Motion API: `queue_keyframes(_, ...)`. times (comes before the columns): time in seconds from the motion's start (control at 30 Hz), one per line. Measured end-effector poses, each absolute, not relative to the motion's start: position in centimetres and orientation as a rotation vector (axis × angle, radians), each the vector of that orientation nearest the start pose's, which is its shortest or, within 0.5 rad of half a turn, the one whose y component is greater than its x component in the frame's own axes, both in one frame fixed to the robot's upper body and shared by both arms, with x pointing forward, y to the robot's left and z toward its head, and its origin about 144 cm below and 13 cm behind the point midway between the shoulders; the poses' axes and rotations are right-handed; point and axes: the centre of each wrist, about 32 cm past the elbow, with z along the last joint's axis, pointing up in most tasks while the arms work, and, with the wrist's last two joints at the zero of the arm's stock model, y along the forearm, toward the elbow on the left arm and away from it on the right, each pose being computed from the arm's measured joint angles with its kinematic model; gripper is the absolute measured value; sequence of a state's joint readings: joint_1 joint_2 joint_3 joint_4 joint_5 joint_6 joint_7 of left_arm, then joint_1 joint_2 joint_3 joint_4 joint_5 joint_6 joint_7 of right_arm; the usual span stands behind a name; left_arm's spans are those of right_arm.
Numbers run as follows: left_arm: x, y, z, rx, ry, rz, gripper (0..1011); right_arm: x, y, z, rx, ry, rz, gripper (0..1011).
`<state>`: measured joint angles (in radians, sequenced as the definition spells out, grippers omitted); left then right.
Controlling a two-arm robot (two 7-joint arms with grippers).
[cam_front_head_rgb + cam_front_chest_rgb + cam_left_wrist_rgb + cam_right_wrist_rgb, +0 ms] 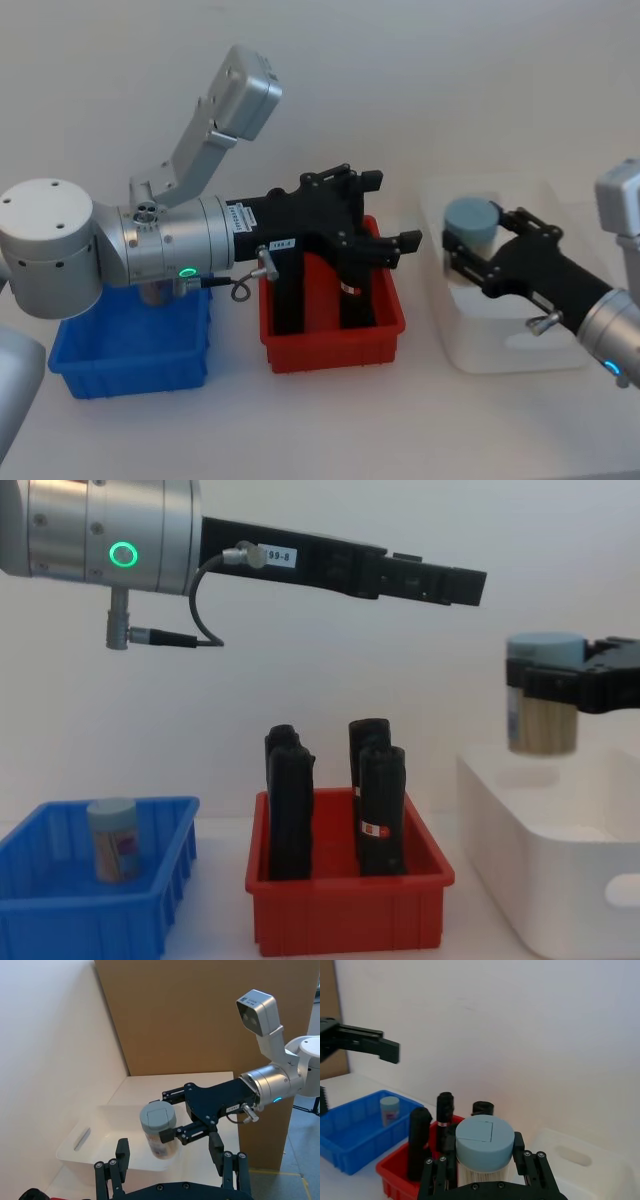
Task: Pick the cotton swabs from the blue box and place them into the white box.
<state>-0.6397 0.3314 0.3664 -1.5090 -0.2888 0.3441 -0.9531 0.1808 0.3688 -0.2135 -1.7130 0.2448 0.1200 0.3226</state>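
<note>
Right hand is closed on a cotton swab tub, gripping its sides near the top, just under the pale blue lid. Tub is upright, lid up, cream sticks visible through the clear wall. It hangs in the air above the white box, clear of the rim. From the head view it sits over the box's far left corner. White box stands on the tabletop on the robot's right.

Left hand is spread wide and holds nothing. It is up high over the red bin, stretched toward the right hand but well apart from it. Red bin is in the middle, between the blue box and the white box, with tall black blocks standing upright in it.

Blue box is on the robot's left, just beside the red bin. A second tub stands upright on its floor, lid on, coloured label on the side. In the head view the left arm's silver joint hangs over the blue box and covers much of it.
</note>
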Motion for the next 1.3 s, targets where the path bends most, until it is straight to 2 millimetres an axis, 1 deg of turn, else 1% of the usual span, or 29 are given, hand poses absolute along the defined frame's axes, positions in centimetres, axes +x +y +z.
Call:
queue_keyframes(0.33,58.0,22.0,134.8,0.156,-0.179,0.349,1004,49.7,-27.5,122.8,-0.048,-0.181,-1.175,659)
queue_keyframes(0.5,58.0,22.1,134.8,0.156,-0.179,0.349,1004,50.1,-28.2,122.1,-0.044,-0.168,-1.248,659)
queue_keyframes(0.63,58.0,22.0,134.8,0.156,-0.179,0.349,1004,50.8,-28.8,121.2,-0.026,-0.149,-1.323,659)
queue_keyframes(0.77,58.0,22.0,134.8,0.156,-0.179,0.349,1004,51.5,-29.2,120.4,-0.011,-0.134,-1.362,659)
queue_keyframes(0.83,58.0,22.0,134.8,0.156,-0.179,0.349,1004,52.2,-29.4,119.6,0.004,-0.117,-1.396,659)
queue_keyframes(1.1,58.0,22.0,134.8,0.156,-0.179,0.349,1004,53.8,-29.6,117.8,0.021,-0.078,-1.445,659)
queue_keyframes(1.17,58.0,22.0,134.8,0.156,-0.179,0.349,1004,54.0,-29.6,117.5,0.023,-0.073,-1.449,677)
queue_keyframes(1.23,58.0,22.0,134.8,0.156,-0.179,0.349,1004,54.3,-29.6,117.2,0.026,-0.066,-1.455,723)
queue_keyframes(1.27,58.0,22.1,134.8,0.156,-0.179,0.349,1003,54.4,-29.5,117.1,0.026,-0.062,-1.457,723)
queue_keyframes(1.3,58.0,22.0,134.8,0.156,-0.179,0.349,1004,54.5,-29.5,117.0,0.028,-0.061,-1.458,775)
